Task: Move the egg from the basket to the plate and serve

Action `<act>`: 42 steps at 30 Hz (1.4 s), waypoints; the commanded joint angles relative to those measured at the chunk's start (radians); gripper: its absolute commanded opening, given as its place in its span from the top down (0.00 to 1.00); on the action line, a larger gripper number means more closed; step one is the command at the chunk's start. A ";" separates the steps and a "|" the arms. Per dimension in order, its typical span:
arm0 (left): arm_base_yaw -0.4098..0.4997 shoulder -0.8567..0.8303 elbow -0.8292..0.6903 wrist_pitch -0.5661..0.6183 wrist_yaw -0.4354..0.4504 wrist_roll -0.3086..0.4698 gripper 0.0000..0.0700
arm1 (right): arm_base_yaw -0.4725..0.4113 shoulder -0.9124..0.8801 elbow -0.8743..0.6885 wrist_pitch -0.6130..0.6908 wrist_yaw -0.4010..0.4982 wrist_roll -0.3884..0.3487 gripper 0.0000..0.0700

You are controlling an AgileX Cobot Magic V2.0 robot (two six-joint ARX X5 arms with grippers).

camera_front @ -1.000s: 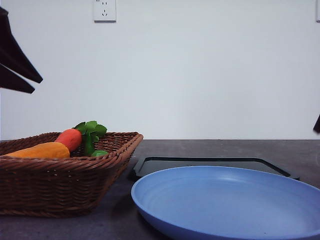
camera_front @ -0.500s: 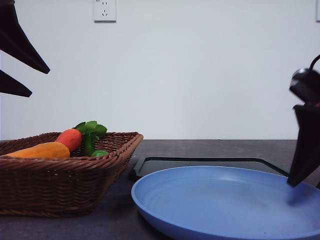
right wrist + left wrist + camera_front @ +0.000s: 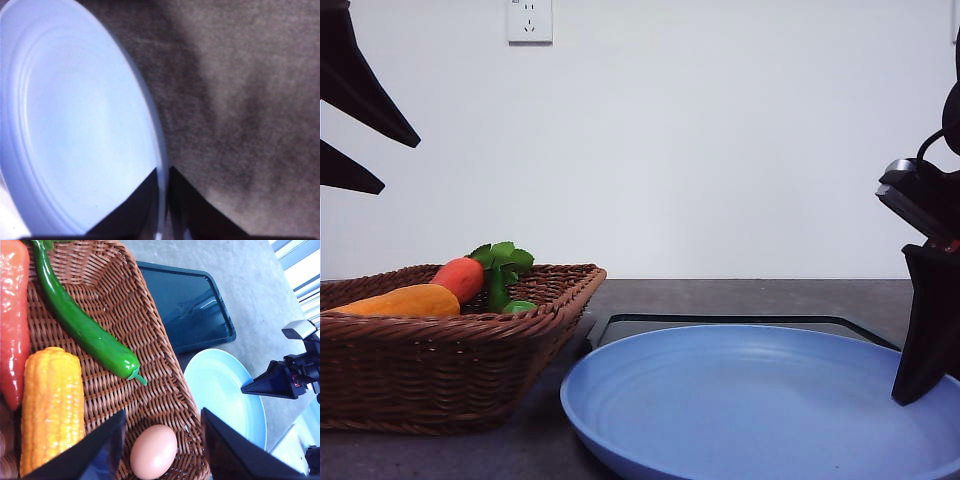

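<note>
Looking forward over the grey tabletop [image 3: 740, 295], the basket [image 3: 440, 370] sits left and the right gripper [image 3: 925, 345] meets the plate [image 3: 750, 400]. From the left wrist, the left gripper [image 3: 162, 450] hangs spread wide — the egg [image 3: 153, 451] lies in the basket between its fingers, long axis roughly along them. From the right wrist, the right gripper [image 3: 162, 200] is pinched onto the plate's rim, bare tabletop beside it.

corn cob [image 3: 52, 402], green chili [image 3: 85, 332], carrot toy [image 3: 460, 277], black tray [image 3: 185, 305]

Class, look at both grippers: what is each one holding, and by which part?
The right gripper pinches the blue plate by its rim. The left gripper holds nothing; its fingers are spread over the egg in the basket.
</note>
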 commanded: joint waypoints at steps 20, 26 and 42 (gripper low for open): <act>-0.362 0.181 0.277 -0.293 -0.286 0.382 0.41 | -0.161 -0.402 0.014 -0.239 0.000 -0.031 1.00; -0.473 0.346 0.387 -0.391 -0.370 0.429 0.41 | -0.185 -0.462 0.014 -0.259 -0.008 -0.031 1.00; -0.506 0.625 0.432 -0.401 -0.406 0.524 0.41 | -0.185 -0.497 0.014 -0.294 -0.008 -0.040 1.00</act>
